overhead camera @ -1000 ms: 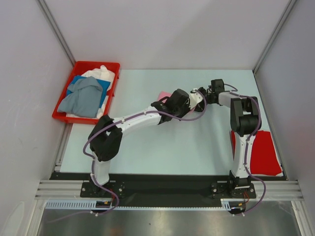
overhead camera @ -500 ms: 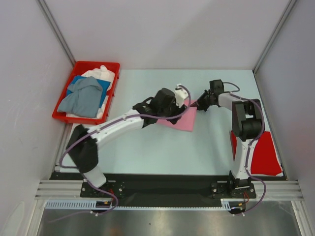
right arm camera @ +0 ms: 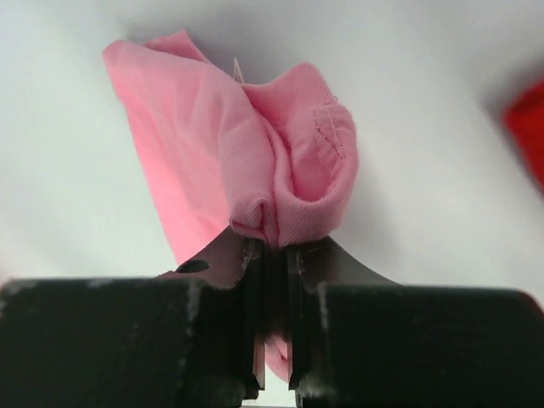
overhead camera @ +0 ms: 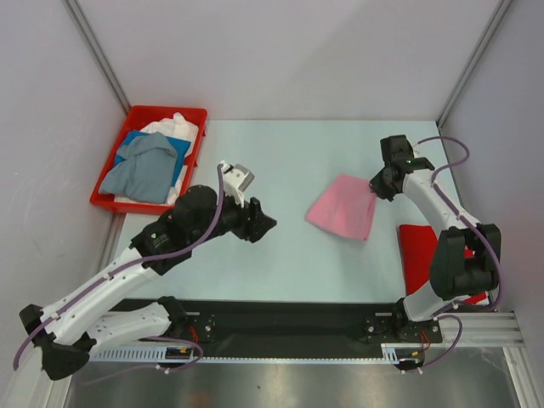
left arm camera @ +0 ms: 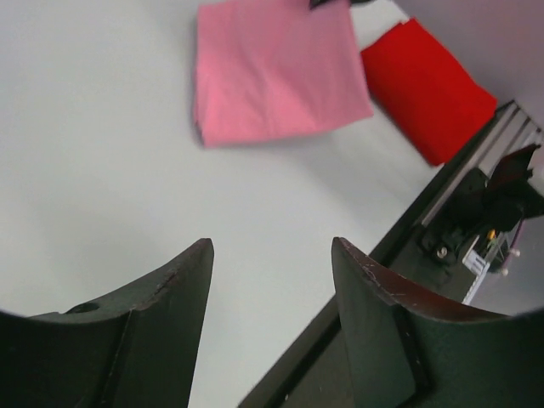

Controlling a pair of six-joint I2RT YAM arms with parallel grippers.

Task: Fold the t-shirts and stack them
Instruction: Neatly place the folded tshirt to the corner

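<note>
Black strip fitted along the near edge of a pale blue-green table. Red t-shirt laid folded near right; left gripper held wide open, empty; folded pink t-shirt mid-table, its far corner pinched by the right gripper. Red bin of grey-blue, blue and white t-shirts set far left, backed by plain grey walls.

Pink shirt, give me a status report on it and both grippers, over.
Left gripper open, empty, off to the left. Right gripper shut on pink shirt, pinching its far right corner. Shirt folded. Nothing between it and red shirt.
</note>
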